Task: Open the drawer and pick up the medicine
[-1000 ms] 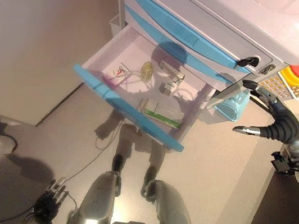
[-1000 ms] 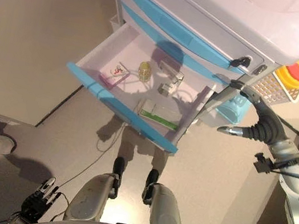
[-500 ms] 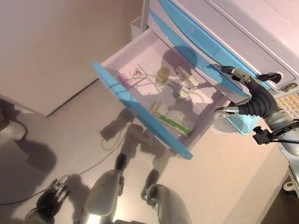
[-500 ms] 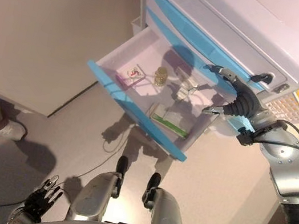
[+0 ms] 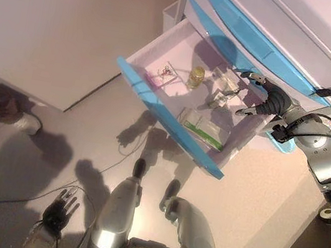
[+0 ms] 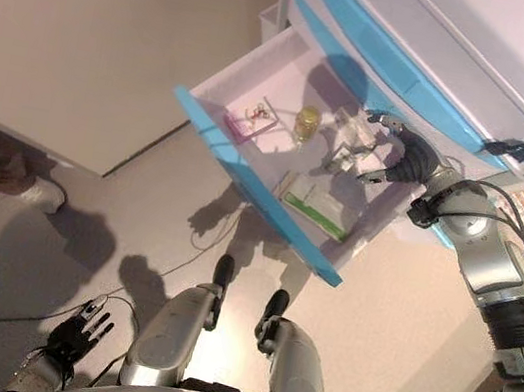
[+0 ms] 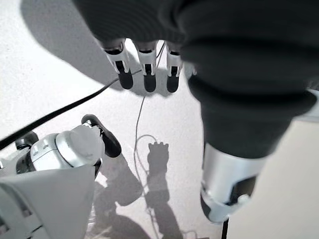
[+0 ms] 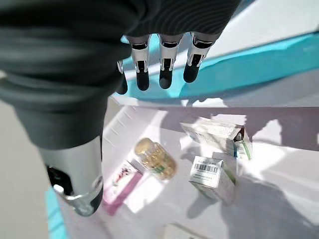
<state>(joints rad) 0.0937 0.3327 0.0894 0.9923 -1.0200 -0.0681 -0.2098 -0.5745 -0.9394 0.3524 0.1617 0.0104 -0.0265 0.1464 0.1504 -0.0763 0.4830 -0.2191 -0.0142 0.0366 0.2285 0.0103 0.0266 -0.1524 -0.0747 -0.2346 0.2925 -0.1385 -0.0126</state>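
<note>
Right hand [image 6: 402,163], fingers spread and empty, hovers at centre right over the open drawer [image 6: 247,168], poised above the medicine boxes [image 8: 214,177] lying inside, apparently ready to pick one up.

The right hand [image 6: 404,165] had a dark ribbed cover and silver, dark-tipped fingers [image 8: 164,67]; the left hand [image 5: 58,213] looked the same.

My right hand [image 6: 405,162] hovers over the open drawer [image 6: 248,158], above two small boxes [image 8: 215,158]; a bottle [image 8: 155,158] lies left of them, my left hand [image 5: 58,210] hangs low by the floor.
</note>
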